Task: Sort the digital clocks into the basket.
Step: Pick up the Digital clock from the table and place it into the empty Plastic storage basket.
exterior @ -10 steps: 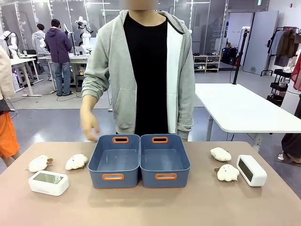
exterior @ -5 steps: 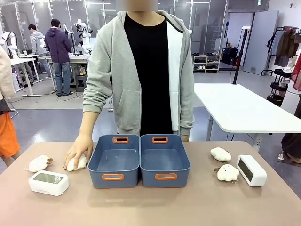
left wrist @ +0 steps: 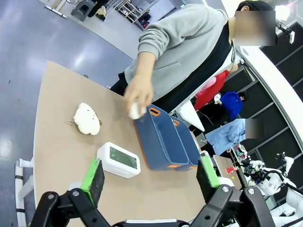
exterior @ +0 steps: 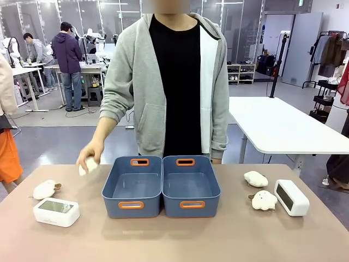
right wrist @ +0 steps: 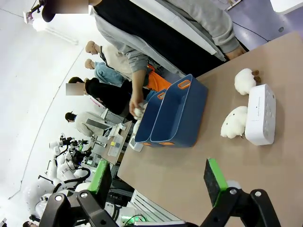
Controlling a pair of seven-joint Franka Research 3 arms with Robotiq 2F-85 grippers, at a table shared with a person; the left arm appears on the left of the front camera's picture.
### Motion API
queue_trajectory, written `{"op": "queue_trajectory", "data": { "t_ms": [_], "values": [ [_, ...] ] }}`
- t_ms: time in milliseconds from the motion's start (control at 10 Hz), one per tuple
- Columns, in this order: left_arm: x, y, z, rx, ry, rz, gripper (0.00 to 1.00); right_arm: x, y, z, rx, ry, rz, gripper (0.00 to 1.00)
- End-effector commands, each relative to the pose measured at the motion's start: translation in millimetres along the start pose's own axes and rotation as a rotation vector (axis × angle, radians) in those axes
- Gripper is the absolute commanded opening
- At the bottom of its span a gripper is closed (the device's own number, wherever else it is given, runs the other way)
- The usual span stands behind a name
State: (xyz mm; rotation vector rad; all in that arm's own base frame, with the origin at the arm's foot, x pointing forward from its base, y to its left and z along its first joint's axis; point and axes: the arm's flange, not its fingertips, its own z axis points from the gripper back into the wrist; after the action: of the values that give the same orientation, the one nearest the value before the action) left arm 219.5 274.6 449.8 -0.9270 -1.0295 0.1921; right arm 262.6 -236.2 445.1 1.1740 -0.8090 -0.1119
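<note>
One white digital clock (exterior: 56, 212) (left wrist: 119, 159) lies near the table's left front, its LCD face up. The other digital clock (exterior: 292, 197) (right wrist: 261, 114) stands at the right. Two blue bins sit side by side in the middle: the left basket (exterior: 134, 187) and the right basket (exterior: 190, 186), both with nothing inside; they also appear as a pair of bins (left wrist: 163, 139) (right wrist: 177, 113). The person's hand (exterior: 90, 155) (left wrist: 138, 97) holds a cream plush toy (exterior: 88, 165) just above the table, left of the bins. My left gripper (left wrist: 151, 177) and right gripper (right wrist: 158, 180) are open, well above the table.
A cream plush toy (exterior: 44, 189) (left wrist: 87, 119) lies at the far left. Two more plush toys (exterior: 256, 178) (exterior: 264, 200) lie between the right bin and the right clock. The person stands at the far edge behind the bins.
The person's hand came down onto the plush toy beside the left bin, closed on it, and has now lifted it off the table.
</note>
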Motion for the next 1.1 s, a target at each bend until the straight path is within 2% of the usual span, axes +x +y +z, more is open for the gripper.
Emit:
{"op": "queue_trajectory", "data": {
  "t_ms": [0, 800, 900, 1000],
  "values": [
    [1.9, 0.4, 1.0, -0.016, -0.013, -0.002, 1.00, 0.0, 0.0, 0.0, 0.000, 0.000, 0.000, 1.00],
    [1.9, 0.4, 1.0, -0.016, -0.013, -0.002, 1.00, 12.5, 7.8, -3.2, -0.100, 0.038, 0.029, 1.00],
    [1.9, 0.4, 1.0, -0.016, -0.013, -0.002, 1.00, 18.5, 13.1, -13.1, -0.259, 0.009, 0.057, 1.00],
    [1.9, 0.4, 1.0, -0.016, -0.013, -0.002, 1.00, 21.3, 17.6, -30.5, -0.362, 0.055, 0.098, 1.00]
  ]
}}
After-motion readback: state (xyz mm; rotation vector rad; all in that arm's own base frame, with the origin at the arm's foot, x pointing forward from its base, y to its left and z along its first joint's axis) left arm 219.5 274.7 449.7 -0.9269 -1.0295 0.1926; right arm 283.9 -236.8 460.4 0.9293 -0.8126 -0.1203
